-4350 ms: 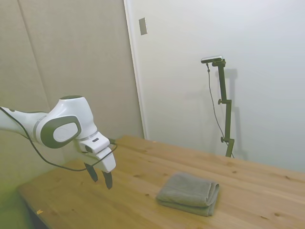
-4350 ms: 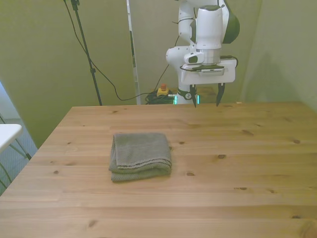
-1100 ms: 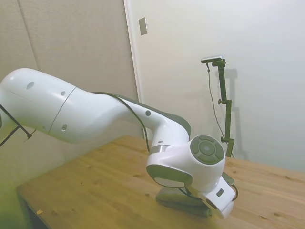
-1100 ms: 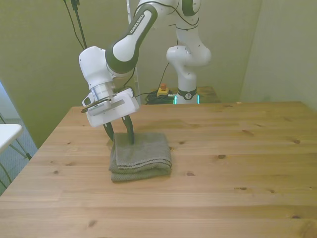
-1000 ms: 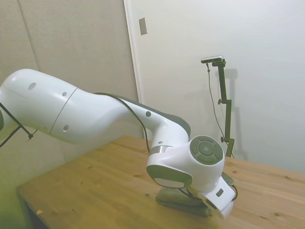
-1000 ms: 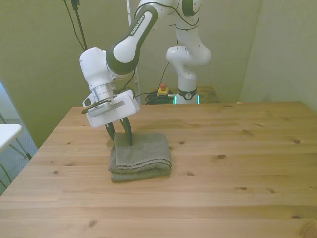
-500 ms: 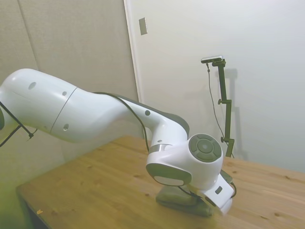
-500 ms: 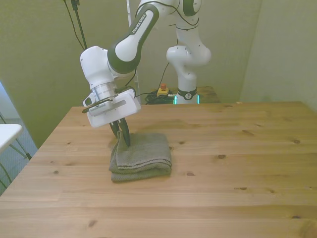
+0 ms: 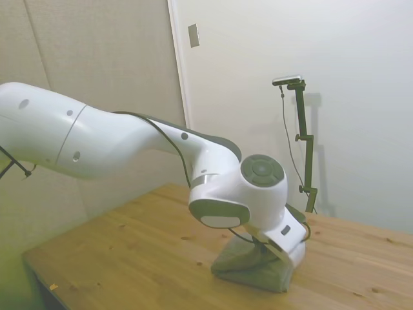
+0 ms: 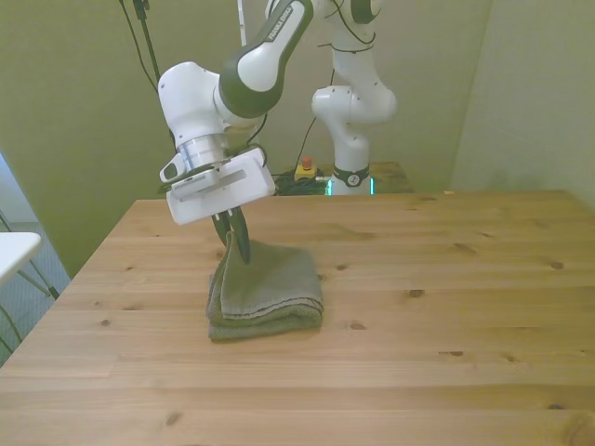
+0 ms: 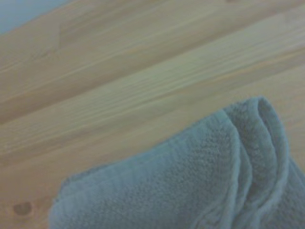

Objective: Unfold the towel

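1. The towel (image 10: 268, 290) lies on the wooden table (image 10: 437, 325), toward the front view's left of the table's middle. Most of it is a thick folded stack, with several layers showing at its near edge.
2. The gripper (image 10: 236, 243) stands over the far left corner of the towel, as the front view shows it. The jaws are clenched on that corner, and the cloth rises there into a small peak.
3. In the wrist view the raised part of the towel (image 11: 190, 181) shows layered edges above the table boards (image 11: 95, 86).
4. In the side view the arm hides part of the towel (image 9: 248, 268), so the grasp cannot be checked from there.
5. My judgement: the task is only at its beginning. A corner is taken and slightly raised, but no fold is opened yet. The top layer must be carried across and laid flat.
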Available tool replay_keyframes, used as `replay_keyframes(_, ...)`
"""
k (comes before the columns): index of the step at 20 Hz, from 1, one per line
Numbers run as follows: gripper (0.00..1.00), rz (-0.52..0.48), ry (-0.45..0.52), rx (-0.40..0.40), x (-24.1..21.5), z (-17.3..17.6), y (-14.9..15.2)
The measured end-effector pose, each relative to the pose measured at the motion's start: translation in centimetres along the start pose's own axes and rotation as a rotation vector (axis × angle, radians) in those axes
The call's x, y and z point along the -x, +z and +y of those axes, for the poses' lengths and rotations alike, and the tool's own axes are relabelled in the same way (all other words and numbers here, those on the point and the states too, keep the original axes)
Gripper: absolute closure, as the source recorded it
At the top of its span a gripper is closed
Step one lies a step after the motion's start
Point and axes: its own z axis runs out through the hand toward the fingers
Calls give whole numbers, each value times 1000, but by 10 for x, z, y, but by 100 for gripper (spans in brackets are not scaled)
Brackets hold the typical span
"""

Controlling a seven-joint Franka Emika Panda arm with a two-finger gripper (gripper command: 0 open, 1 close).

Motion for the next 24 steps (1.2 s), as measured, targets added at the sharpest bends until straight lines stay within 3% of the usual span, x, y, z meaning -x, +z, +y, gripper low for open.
replay_keyframes(5,100,31,-46,51,35,-42,12)
replay_keyframes(12,100,34,-190,110,137,-99,30)
replay_keyframes(16,100,75,-334,191,184,-109,39)
replay_keyframes(21,100,13,-480,261,240,-107,73)
replay_keyframes(22,0,2,-491,267,247,-105,77)
replay_keyframes(24,0,-39,-515,281,256,-102,82)
